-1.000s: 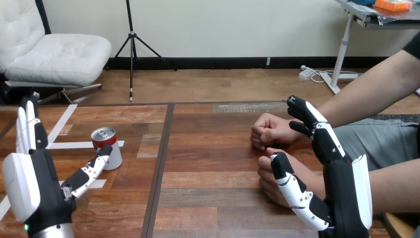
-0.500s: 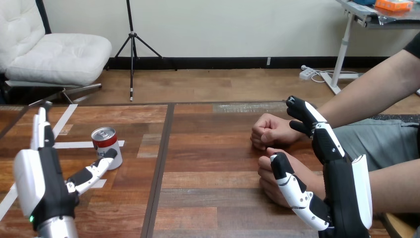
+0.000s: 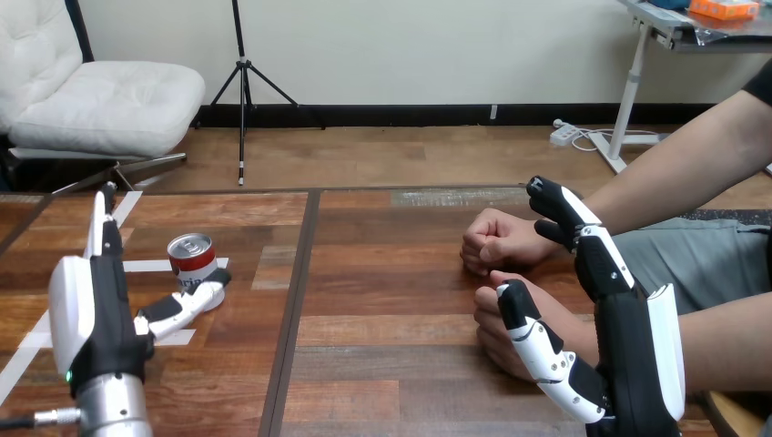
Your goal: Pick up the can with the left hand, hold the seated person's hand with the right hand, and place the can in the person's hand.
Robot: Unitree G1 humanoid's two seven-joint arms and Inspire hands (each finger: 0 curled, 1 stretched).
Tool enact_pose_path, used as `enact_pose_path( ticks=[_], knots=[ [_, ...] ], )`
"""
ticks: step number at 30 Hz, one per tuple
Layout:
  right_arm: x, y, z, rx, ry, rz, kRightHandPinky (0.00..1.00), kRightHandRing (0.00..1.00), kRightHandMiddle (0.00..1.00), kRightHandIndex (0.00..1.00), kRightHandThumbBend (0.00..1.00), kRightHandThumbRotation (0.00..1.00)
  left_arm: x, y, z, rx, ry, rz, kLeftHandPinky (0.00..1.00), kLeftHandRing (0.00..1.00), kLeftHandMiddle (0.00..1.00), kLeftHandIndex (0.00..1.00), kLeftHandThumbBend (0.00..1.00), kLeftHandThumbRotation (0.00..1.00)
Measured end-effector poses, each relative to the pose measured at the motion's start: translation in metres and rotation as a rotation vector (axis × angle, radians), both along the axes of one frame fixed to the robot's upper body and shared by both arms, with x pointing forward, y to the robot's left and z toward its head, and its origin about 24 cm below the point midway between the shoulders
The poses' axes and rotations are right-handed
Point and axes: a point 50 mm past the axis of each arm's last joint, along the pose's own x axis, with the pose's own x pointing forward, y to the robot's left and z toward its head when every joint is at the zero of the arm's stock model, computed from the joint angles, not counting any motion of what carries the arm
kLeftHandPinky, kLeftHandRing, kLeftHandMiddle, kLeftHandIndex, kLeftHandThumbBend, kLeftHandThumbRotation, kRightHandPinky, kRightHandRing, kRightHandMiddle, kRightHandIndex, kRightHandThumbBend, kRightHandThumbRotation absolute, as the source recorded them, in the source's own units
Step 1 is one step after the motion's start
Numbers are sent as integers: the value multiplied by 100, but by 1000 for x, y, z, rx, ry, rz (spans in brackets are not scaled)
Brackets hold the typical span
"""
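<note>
A red and white can stands upright on the left part of the wooden table. My left hand is just left of and nearer than the can, edge-on, open with fingers straight up. Its thumb reaches out to the can's lower part and seems to touch it. My right hand stands open at the right, its thumb in front of the person's nearer fist and its fingers rising beside the farther fist. Both of the person's hands are closed and rest on the table.
White tape strips lie on the table behind and left of the can. A dark seam runs down the table between the can and the person's hands. The person's forearms come in from the right edge.
My left hand has turned edge-on and moved right towards the can, and its thumb has swung right across the front of the can's lower part. The can, my right hand and the person's fists have stayed put.
</note>
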Motion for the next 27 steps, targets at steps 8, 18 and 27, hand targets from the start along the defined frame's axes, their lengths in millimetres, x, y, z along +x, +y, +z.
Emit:
enact_pose_path(
  ticks=[8,18,27],
  knots=[
    [0,0,0,-4,3,4,81,86,87,86,47,61,8,1,4,-45,18,-34,88,95,97,100,86,16],
    [0,-1,0,-6,3,0,80,85,87,86,48,62,14,1,5,-90,56,-64,90,96,99,100,89,23],
    [1,-1,-1,-10,12,-3,79,85,87,86,47,63,15,1,1,-115,101,-72,91,97,100,100,90,26]
  ],
)
